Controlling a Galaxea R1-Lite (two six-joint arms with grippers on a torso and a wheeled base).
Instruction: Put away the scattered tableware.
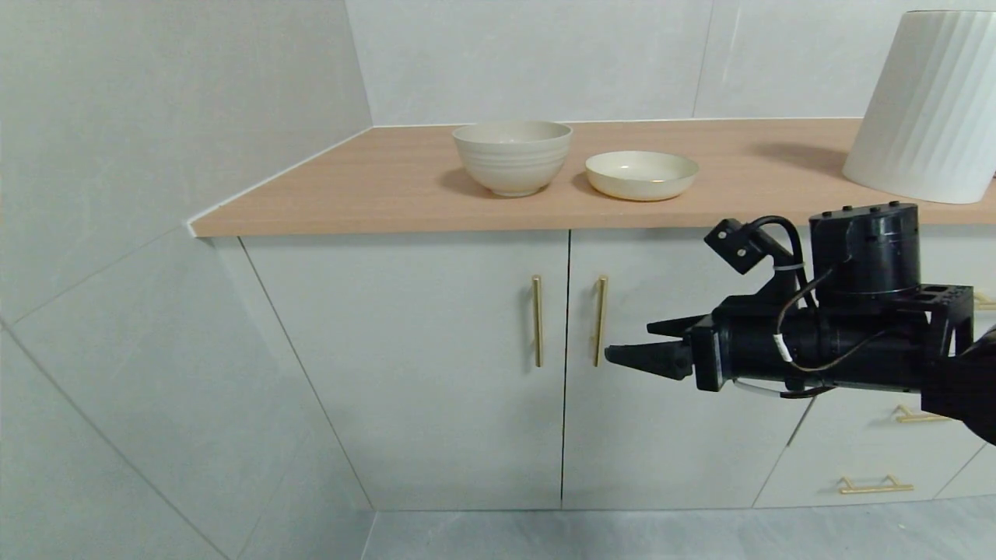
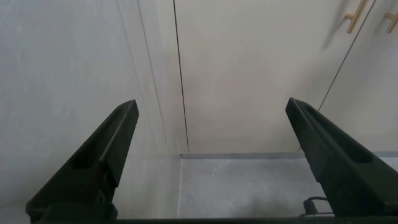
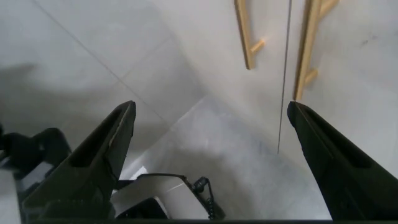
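A deep cream bowl (image 1: 512,155) and a shallow cream dish (image 1: 641,173) stand side by side on the wooden countertop (image 1: 373,190). My right gripper (image 1: 634,342) hangs below the counter's edge, in front of the right cabinet door. It is open and empty, its tips just right of the right gold handle (image 1: 600,319). In the right wrist view the right gripper (image 3: 211,109) spreads wide before the two handles (image 3: 309,43). My left gripper (image 2: 211,109) is open and empty too, low before a pale cabinet door (image 2: 249,74) and the floor.
The left door's gold handle (image 1: 537,320) sits beside the seam between the two shut doors. A tall white ribbed container (image 1: 926,109) stands at the counter's right end. Drawers with gold pulls (image 1: 875,486) lie at the lower right. A tiled wall (image 1: 117,233) closes off the left.
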